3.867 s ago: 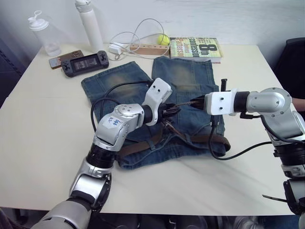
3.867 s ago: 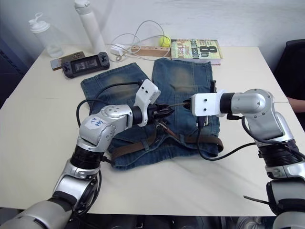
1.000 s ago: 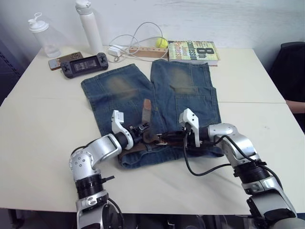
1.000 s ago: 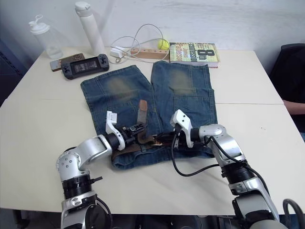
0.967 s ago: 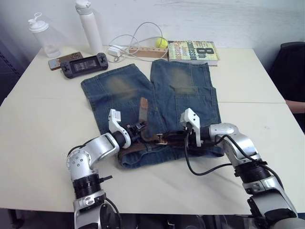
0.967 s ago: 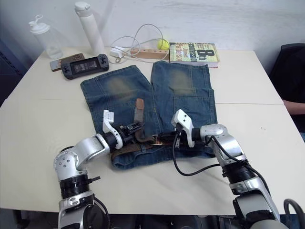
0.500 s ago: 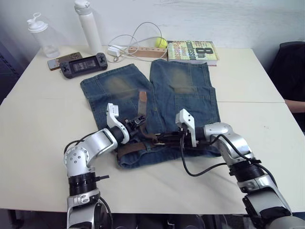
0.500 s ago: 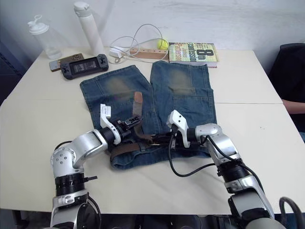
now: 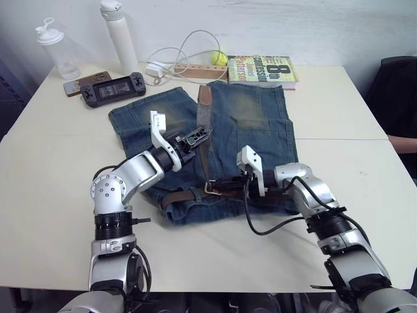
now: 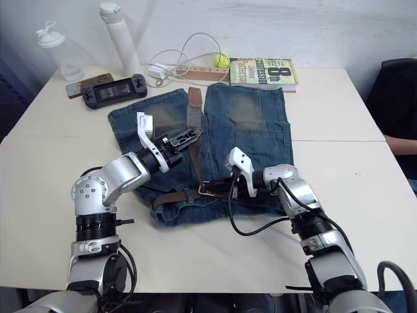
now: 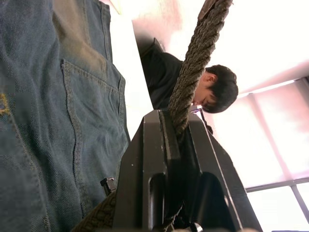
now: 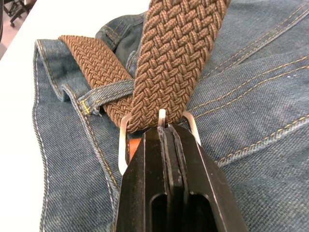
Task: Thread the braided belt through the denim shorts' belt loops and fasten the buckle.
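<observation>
left hand [image 9: 194, 138] grips the braided belt [image 9: 204, 134] stretched taut from the buckle [image 12: 126, 140] — right hand [image 9: 225, 186] clenched on it — over the denim shorts [image 9: 260, 124].

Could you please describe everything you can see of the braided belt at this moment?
The braided belt is a brown woven strap. Part of it lies along the denim shorts' waistband, under a belt loop. Its free end passes through the silver buckle, where the right gripper is shut at the frame, then runs up across the shorts, pinched by the left gripper.
</observation>
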### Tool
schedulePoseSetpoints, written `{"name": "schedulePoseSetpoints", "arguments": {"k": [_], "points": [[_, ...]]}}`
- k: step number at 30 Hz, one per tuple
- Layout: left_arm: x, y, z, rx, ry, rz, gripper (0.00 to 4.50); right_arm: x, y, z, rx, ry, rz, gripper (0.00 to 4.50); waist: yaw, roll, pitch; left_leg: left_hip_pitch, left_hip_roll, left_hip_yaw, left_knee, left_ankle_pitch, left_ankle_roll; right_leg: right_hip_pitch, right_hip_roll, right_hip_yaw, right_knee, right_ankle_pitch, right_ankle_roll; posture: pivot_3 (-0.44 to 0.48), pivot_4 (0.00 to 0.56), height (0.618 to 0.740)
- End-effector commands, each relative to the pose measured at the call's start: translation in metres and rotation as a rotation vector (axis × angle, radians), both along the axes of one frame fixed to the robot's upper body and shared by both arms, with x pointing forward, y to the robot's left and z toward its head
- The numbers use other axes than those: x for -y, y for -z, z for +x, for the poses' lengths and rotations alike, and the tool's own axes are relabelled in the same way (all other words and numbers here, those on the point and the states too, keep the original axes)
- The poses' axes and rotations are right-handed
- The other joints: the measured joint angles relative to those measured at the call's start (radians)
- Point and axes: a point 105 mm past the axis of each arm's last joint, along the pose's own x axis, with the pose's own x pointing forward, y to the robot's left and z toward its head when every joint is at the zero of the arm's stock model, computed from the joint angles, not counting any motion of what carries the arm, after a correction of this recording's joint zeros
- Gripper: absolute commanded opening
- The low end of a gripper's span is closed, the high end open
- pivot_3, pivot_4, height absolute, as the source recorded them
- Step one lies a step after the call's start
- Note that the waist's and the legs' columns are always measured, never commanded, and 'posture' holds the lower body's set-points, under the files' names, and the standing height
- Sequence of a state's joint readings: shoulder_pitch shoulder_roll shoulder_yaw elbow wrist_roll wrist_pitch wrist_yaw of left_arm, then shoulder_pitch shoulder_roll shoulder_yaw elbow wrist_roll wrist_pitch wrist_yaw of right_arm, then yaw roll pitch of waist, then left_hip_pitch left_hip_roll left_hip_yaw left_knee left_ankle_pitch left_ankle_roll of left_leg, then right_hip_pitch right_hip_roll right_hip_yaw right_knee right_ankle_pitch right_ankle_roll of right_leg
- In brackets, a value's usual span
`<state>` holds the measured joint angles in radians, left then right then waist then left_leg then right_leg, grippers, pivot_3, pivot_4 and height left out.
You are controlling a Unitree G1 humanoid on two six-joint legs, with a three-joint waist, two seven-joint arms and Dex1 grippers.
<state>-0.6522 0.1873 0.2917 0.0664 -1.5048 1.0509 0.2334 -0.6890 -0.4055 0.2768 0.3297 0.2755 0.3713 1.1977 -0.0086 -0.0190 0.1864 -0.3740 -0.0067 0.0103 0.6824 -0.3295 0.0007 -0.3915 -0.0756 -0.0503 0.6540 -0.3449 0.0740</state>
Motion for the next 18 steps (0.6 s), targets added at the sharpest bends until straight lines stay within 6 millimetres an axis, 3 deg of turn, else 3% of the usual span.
{"name": "schedulePoseSetpoints", "arguments": {"k": [1,10,14,18], "points": [[-0.001,-0.012,-0.005,0.065,0.029,-0.024,0.00,-0.002,0.038,-0.003,-0.063,-0.004,-0.137,0.09,-0.007,0.000,0.000,0.000,0.000,0.000,0.000,0.000,0.000,0.000,0.000,0.000,0.000,0.000,0.000,0.000,0.150,0.735],[-0.035,-0.006,-0.001,0.083,-0.061,-0.025,0.00,-0.006,0.063,-0.013,-0.047,-0.116,-0.418,0.09,-0.026,0.000,-0.001,0.010,0.001,-0.001,-0.001,0.000,-0.002,0.004,0.000,0.000,0.002,0.000,-0.001,0.000,0.150,0.735],[-0.053,-0.008,-0.002,0.114,-0.103,-0.015,0.00,-0.011,0.062,-0.017,-0.020,-0.159,-0.519,0.09,-0.028,0.000,-0.001,0.022,0.001,-0.002,-0.005,-0.002,-0.004,0.016,0.001,-0.001,-0.001,-0.001,-0.002,0.000,0.150,0.735],[-0.072,0.003,-0.007,0.127,-0.149,0.054,0.00,-0.016,0.053,-0.014,0.012,-0.157,-0.571,0.09,-0.030,-0.001,-0.001,0.022,0.001,-0.004,-0.006,-0.003,-0.006,0.015,0.001,0.000,-0.001,-0.001,-0.003,0.000,0.150,0.735]]}}
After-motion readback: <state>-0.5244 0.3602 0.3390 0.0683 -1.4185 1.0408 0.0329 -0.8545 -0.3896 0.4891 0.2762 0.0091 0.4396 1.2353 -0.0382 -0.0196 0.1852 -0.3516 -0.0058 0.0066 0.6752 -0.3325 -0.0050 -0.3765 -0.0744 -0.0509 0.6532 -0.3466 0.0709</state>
